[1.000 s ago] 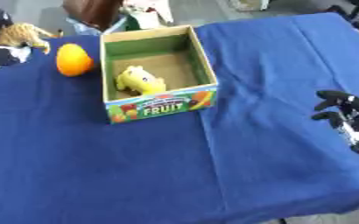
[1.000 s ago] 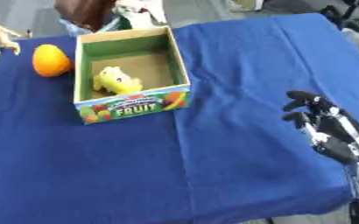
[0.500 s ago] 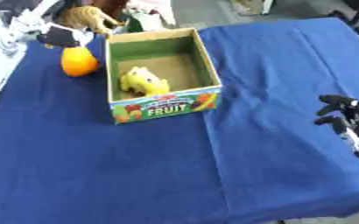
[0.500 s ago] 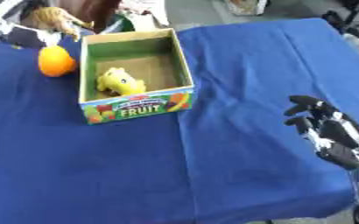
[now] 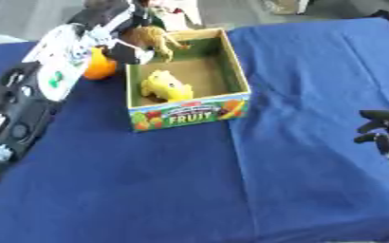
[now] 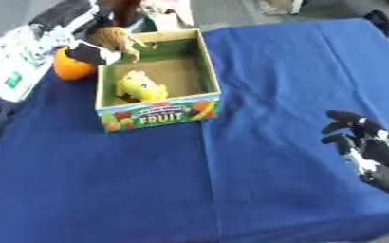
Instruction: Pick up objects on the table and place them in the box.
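1. The left hand (image 5: 115, 33) comes in from the upper left on a long black and white arm, its fingers curled round a tan toy animal (image 5: 152, 38).
2. That toy animal hangs from the left hand's grasp over the far-left corner of the box (image 5: 231, 71), just above the rim, its legs pointing down and toward the inside.
3. The box is an open cardboard carton with green inner walls and a front panel printed "FRUIT"; it stands just to the right of the left hand on the blue tablecloth (image 5: 297, 180).
4. A yellow toy (image 5: 166, 86) lies on the box floor, below and slightly right of the left hand.
5. An orange fruit (image 6: 70, 68) sits on the cloth outside the box, just under the left hand's wrist and touching or nearly touching the box's left wall.
6. The right hand (image 6: 360, 142) rests at the right edge, well apart from the box, fingers loosely extended and holding nothing.
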Controlling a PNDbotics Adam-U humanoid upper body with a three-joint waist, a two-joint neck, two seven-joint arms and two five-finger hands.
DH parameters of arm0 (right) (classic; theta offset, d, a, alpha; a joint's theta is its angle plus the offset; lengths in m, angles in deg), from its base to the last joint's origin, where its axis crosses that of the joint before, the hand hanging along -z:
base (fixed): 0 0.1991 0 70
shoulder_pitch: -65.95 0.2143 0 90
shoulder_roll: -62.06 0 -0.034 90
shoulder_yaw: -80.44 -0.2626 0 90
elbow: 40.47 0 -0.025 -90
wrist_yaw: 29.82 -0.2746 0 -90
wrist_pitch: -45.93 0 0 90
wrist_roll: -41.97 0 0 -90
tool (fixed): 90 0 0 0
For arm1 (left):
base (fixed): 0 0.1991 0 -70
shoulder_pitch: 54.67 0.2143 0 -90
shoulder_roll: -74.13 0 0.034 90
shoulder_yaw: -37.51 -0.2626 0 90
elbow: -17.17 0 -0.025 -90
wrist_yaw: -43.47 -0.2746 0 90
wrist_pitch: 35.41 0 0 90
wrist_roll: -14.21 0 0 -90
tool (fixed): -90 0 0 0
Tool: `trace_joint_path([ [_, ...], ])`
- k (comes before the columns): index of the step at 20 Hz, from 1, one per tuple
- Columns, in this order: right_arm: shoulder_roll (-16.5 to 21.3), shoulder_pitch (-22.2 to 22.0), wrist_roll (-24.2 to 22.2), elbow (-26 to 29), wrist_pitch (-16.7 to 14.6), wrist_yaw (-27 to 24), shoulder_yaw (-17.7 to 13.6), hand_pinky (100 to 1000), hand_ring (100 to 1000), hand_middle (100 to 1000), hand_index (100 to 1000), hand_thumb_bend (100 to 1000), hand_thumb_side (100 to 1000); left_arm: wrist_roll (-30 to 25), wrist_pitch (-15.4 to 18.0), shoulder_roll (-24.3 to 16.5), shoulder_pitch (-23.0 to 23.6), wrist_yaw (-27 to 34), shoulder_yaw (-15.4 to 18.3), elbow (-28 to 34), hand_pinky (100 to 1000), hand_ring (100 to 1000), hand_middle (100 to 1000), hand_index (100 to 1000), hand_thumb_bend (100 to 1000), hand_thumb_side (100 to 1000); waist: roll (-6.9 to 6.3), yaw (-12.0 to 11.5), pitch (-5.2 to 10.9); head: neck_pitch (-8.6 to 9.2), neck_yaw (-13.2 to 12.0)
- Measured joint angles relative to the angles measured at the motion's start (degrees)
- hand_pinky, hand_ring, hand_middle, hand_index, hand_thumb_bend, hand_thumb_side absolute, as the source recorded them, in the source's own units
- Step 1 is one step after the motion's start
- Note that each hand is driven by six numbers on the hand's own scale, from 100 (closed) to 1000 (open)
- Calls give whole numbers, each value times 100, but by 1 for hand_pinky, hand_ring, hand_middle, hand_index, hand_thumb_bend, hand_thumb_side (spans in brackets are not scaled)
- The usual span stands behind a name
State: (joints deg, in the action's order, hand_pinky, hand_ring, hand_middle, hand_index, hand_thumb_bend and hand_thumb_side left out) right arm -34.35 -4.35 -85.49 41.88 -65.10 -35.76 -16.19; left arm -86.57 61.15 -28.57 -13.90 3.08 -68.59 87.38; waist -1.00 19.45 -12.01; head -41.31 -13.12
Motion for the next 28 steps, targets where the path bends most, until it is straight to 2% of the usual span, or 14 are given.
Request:
trace_joint_path([
  [2, -27, 5, -22, 0, 7, -3, 18, 702, 1000, 642, 890, 100, 416, -17, 38, 81, 0, -29, -33, -92, 495, 270, 215, 427, 276, 224, 1, 18, -3, 0, -82],
  [6, -34, 43, -60, 0, 14, -6, 33, 702, 1000, 642, 891, 100, 420, -123, 172, 202, 35, -65, -120, -233, 523, 338, 287, 483, 363, 246, -8, 32, -12, 0, -142],
  [7, -35, 46, -62, 1, 15, -6, 33, 702, 1000, 641, 891, 100, 421, -176, 224, 220, 53, -66, -147, -264, 549, 391, 345, 532, 423, 261, -13, 35, -19, 0, -142],
  [8, -37, 46, -64, 1, 17, -6, 33, 702, 1000, 641, 891, 100, 422, -255, 278, 236, 76, -69, -177, -296, 559, 413, 369, 551, 446, 266, -14, 38, -26, -1, -142],
  [9, -41, 46, -66, 1, 19, -6, 34, 702, 1000, 642, 891, 100, 422, -352, 332, 253, 97, -70, -208, -327, 581, 461, 424, 598, 520, 278, -14, 42, -32, -2, -141],
  [11, -44, 46, -72, 1, 24, -6, 34, 702, 1000, 641, 891, 100, 423, -590, 435, 256, 137, -77, -248, -364, 598, 507, 481, 651, 613, 285, -14, 48, -35, -2, -140],
  [12, -46, 46, -73, 1, 25, -6, 34, 702, 1000, 641, 891, 100, 423, -702, 474, 257, 146, -77, -248, -371, 607, 526, 503, 672, 628, 291, -14, 48, -35, -2, -138],
  [14, -53, 46, -73, 1, 25, -6, 33, 702, 1000, 642, 891, 100, 424, -852, 511, 257, 172, -76, -241, -371, 656, 597, 591, 738, 823, 284, -14, 40, -35, -2, -130],
  [15, -58, 46, -73, 1, 25, -6, 33, 702, 1000, 642, 891, 100, 425, -893, 514, 257, 182, -70, -232, -362, 667, 609, 605, 750, 845, 272, -14, 27, -36, -2, -123],
  [18, -71, 44, -73, 1, 25, -6, 32, 702, 1000, 642, 892, 100, 425, -887, 475, 247, 184, -8, -147, -218, 716, 665, 670, 782, 824, 207, -10, -3, -36, -2, -101],
  [19, -72, 43, -72, 1, 25, -6, 32, 702, 1000, 642, 892, 100, 425, -837, 439, 234, 184, 40, -106, -110, 717, 664, 671, 782, 760, 243, -9, -18, -36, -2, -92],
  [20, -72, 43, -71, 1, 24, -5, 32, 702, 1000, 642, 892, 100, 425, -753, 389, 199, 187, 113, -59, 31, 717, 662, 670, 782, 818, 174, -9, -30, -37, -2, -87],
  [24, -72, 36, -60, 1, 20, 2, 27, 702, 1000, 642, 892, 100, 424, -362, 96, -169, 348, 581, 129, 835, 700, 628, 635, 770, 817, 145, -27, -78, -39, -1, -53],
  [28, -70, -2, -43, 0, 19, 21, 3, 702, 1000, 642, 892, 100, 420, 40, -406, -688, 668, 1150, 520, 1598, 677, 601, 605, 754, 819, 138, -51, -132, -39, -1, 17],
])
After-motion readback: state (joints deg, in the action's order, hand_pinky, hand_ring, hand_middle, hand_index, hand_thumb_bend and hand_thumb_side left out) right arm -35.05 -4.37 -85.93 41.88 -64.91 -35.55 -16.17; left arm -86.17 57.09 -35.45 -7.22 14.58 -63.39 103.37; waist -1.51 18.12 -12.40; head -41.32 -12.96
